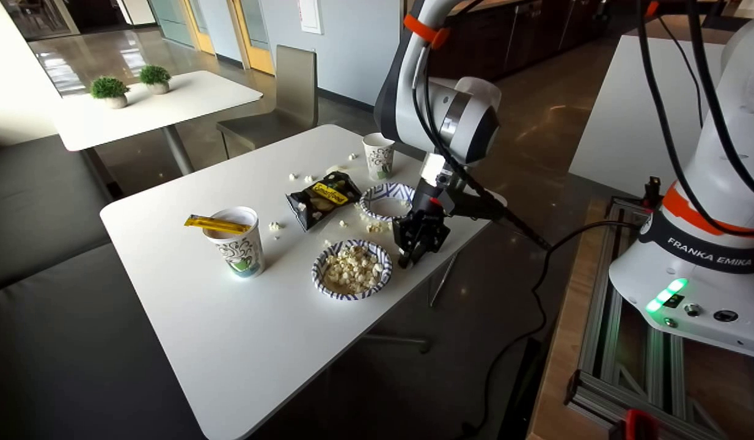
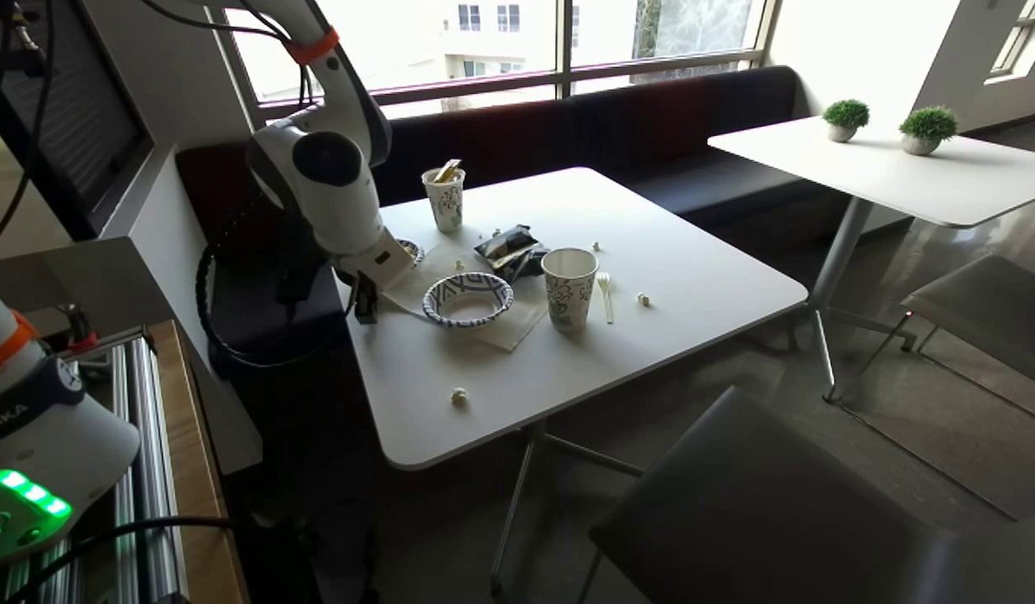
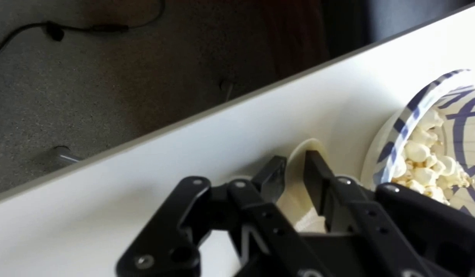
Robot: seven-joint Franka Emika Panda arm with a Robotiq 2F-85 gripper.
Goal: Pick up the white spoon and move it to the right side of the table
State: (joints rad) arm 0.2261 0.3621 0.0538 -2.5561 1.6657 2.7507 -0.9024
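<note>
The white spoon lies on the white table, its pale rounded bowl showing in the wrist view. My gripper is low over the table, partly open, with a finger on each side of the spoon's bowl. Part of the bowl reaches behind the right finger, and I see a gap between the fingertips. The spoon's handle is mostly hidden under the gripper. In both exterior views the gripper is down near the table edge on the robot's side, and the spoon is hidden. The table also shows there.
A bowl of popcorn stands close beside the gripper, also in the wrist view. Nearby are a patterned bowl, a black snack bag, two paper cups, a fork, a napkin and loose popcorn.
</note>
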